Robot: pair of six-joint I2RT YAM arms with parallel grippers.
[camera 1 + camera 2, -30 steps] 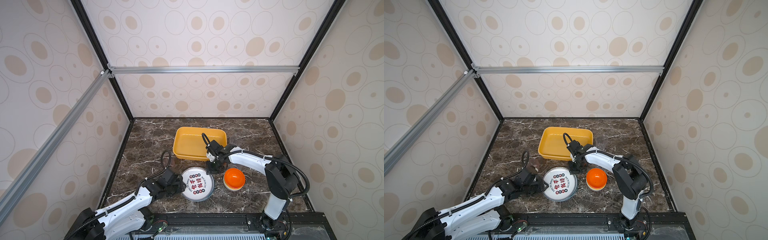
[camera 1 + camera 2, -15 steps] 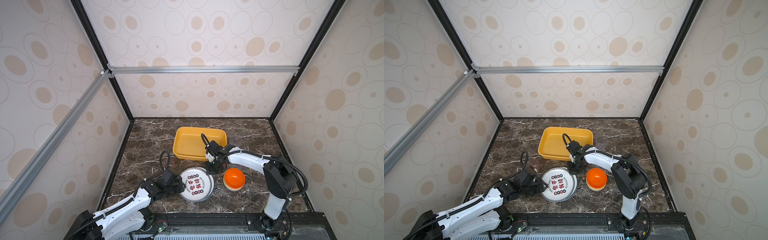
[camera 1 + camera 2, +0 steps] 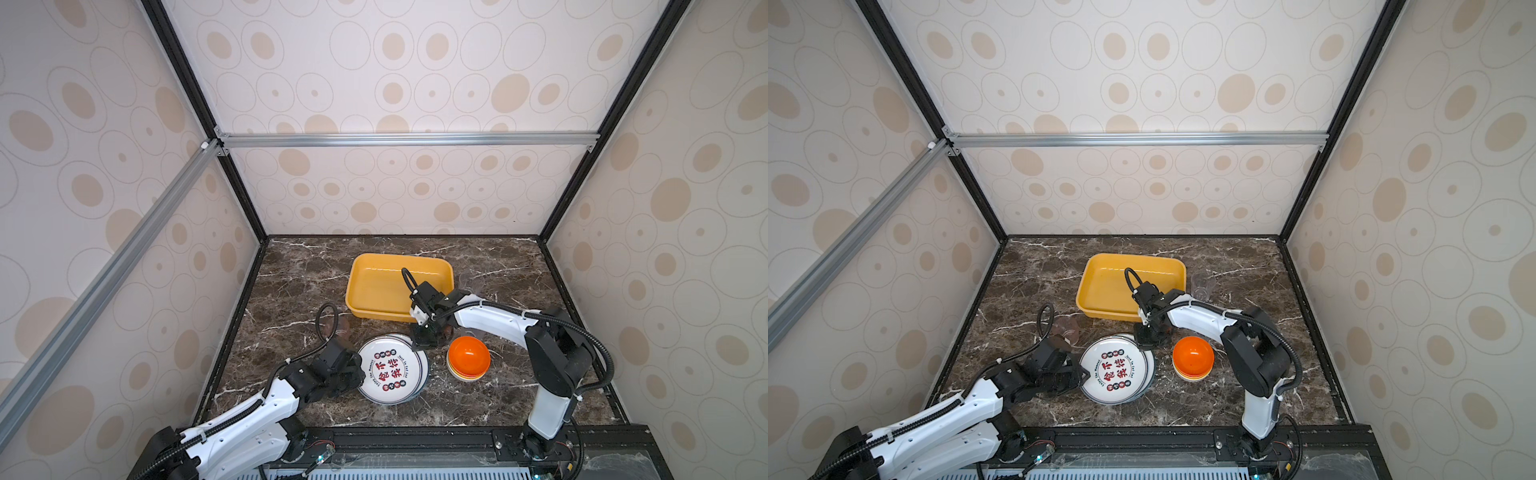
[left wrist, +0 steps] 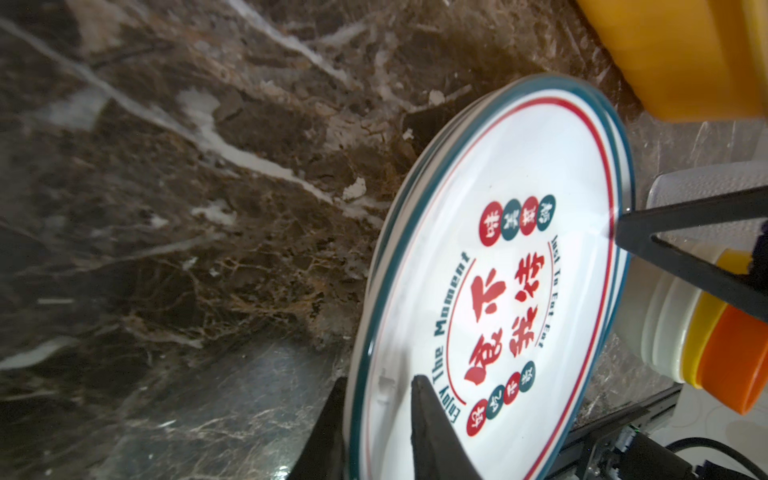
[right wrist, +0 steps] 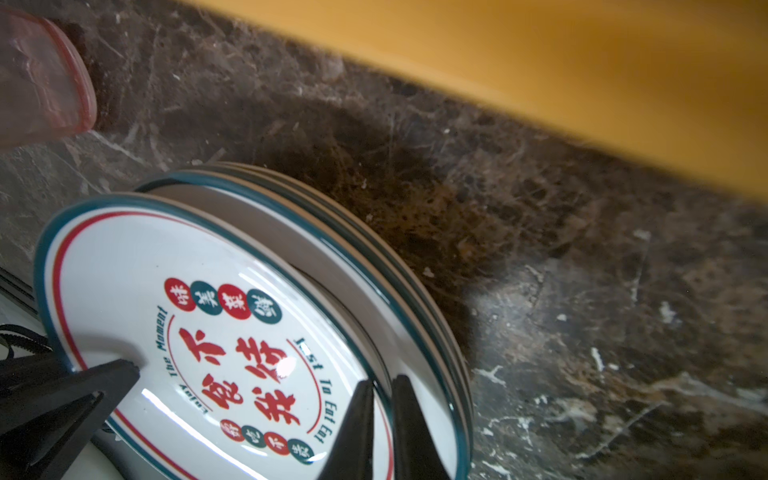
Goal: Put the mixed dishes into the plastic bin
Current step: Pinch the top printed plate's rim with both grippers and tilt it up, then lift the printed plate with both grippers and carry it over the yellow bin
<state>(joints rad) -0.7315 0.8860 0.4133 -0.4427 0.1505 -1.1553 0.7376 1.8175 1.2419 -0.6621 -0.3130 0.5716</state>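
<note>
Left tool (image 3: pixel 360 373) and right tool (image 3: pixel 422 340) each pinched the rim of the round white red-lettered plate (image 3: pixel 392 370), which I saw tilted between them; the mustard-yellow plastic bin (image 3: pixel 376 282) sat just beyond the right tool.

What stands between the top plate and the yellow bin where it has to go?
Nothing visible does. Only bare marble lies between the top plate and the near wall of the plastic bin. The right gripper grips the plate's rim on that side; the pinkish cup and orange bowl stand aside.
</note>
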